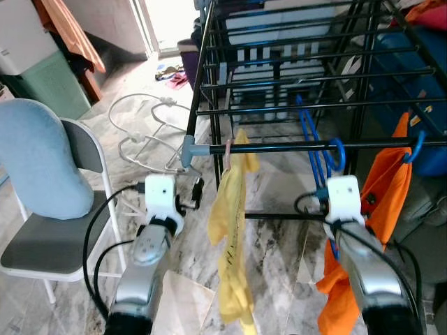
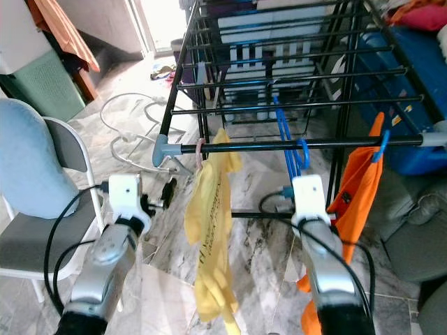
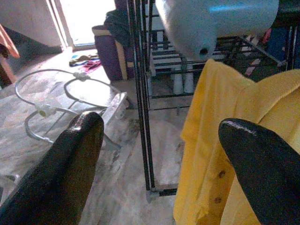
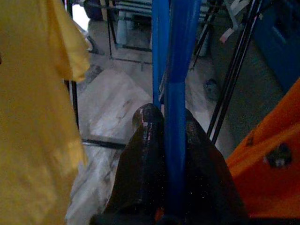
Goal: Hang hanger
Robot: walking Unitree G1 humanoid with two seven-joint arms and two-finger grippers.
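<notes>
A blue plastic hanger (image 1: 318, 150) hangs with its hook over the front black rail (image 1: 279, 147) of the drying rack. My right gripper (image 4: 165, 136) is shut on the blue hanger's lower bar (image 4: 176, 93), just below the rail. A yellow shirt (image 1: 234, 237) hangs from the same rail on a pink hook, left of the blue hanger. An orange garment (image 1: 370, 230) hangs on another blue hook to the right. My left gripper (image 1: 194, 192) is open, low and left of the yellow shirt; its black fingers (image 3: 70, 159) stand wide apart with nothing between them.
The black drying rack (image 1: 293, 70) spans the middle and right. A folding chair (image 1: 49, 244) with a light blue cushion (image 1: 38, 160) stands at left. A white tube frame stands on the marble floor. A blue bin (image 1: 412, 84) sits at far right.
</notes>
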